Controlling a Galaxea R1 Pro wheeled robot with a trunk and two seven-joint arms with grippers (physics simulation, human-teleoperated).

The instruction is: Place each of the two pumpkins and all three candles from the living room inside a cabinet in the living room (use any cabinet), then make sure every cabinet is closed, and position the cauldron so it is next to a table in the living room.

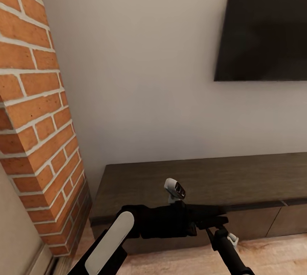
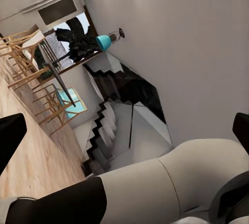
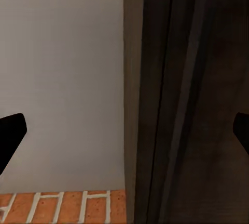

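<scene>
your right gripper (image 3: 124, 130) shows its fingertips spread wide, nothing between them; your left gripper (image 2: 124, 130) is spread too. just past your folded arms the cabinet (image 1: 204, 177) runs along the wall, fronts flush, beside the brick column (image 1: 34, 109), under the tv (image 1: 264, 24).

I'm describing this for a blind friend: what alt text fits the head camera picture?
A long, low dark-brown cabinet stands against a pale wall, its fronts shut, with the robot's black arms folded in front of it. A dark TV screen hangs on the wall above, and a red brick column rises beside the cabinet's end.
</scene>
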